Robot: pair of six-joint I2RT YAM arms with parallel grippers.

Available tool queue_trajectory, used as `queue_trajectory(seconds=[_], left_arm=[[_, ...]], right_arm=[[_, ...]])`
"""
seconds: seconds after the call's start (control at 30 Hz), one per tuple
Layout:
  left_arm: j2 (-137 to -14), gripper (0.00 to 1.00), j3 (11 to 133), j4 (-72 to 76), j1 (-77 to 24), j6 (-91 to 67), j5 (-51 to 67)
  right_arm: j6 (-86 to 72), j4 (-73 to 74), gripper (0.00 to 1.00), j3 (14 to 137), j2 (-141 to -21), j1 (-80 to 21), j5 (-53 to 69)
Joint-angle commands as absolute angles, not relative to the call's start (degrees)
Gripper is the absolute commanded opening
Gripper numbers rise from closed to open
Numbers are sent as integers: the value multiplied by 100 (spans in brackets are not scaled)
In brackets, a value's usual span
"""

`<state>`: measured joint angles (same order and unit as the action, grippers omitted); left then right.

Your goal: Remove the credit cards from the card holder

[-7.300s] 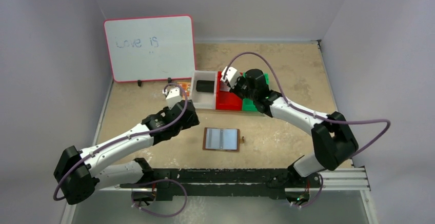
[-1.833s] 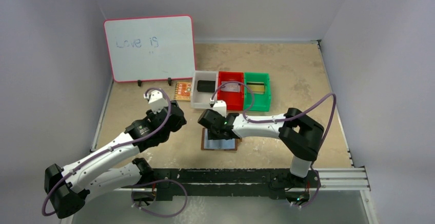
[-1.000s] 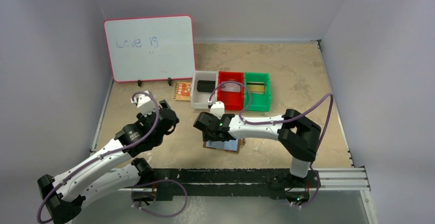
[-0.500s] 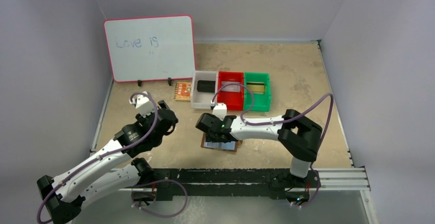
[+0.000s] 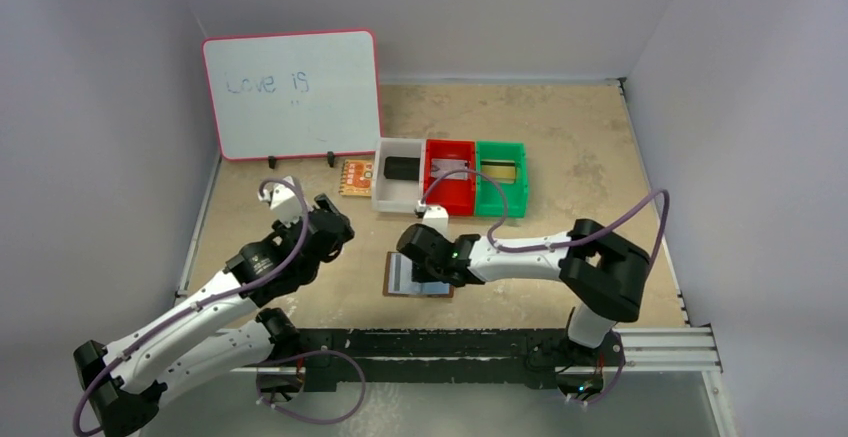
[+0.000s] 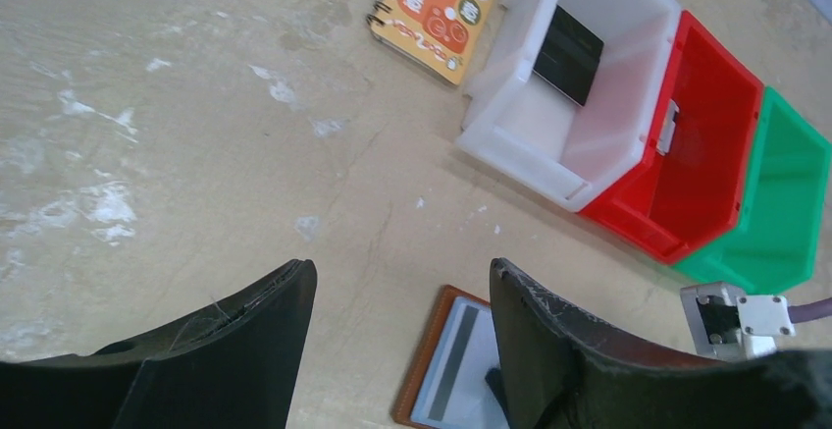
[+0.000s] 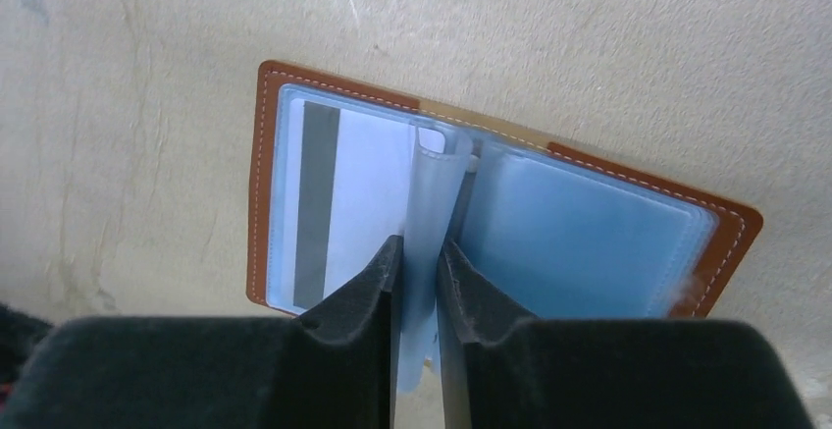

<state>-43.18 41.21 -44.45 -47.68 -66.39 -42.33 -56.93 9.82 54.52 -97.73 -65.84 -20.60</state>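
Pinching a pale upright leaf (image 7: 432, 184) at the fold, card or sleeve unclear, the right tool (image 7: 420, 252) is almost closed over the open holder (image 7: 589, 218). The holder lies mid-table (image 5: 560, 137), long axis left-right. 1 striped card (image 7: 338, 203) sits in its left pocket. The left tool (image 6: 400, 270) gapes empty, well left. The whiteboard (image 5: 290, 92) reads "Love is".

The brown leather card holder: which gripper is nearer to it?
Right. The right gripper is over the brown leather card holder, pinching the pale leaf at its fold; the left gripper hovers open to its left.
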Motion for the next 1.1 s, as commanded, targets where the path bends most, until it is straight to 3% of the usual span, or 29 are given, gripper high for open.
queue_trajectory(seconds=[0.0, 0.2, 0.5, 0.83, 1.07], left_arm=[[-4471, 65, 3901, -3533, -4755, -6383, -3529], [-5007, 65, 3502, -1964, -4755, -6171, -2053], [-6364, 63, 2856, 274, -4764, -6735, -217], [-7193, 56, 2774, 1134, -4798, -7154, 12], [-7327, 42, 2543, 904, -4824, -7554, -366]], right_arm=[[-5313, -422, 19, 4743, -9233, -6359, -1274], [-5323, -2320, 20, 3539, -8618, -5841, -214], [-5594, -3307, 20, 2707, -8508, -5554, 52], [-5657, -3617, 21, 2612, -8771, -5455, 259], [-5690, -3646, 21, 2554, -8729, -5420, 268]])
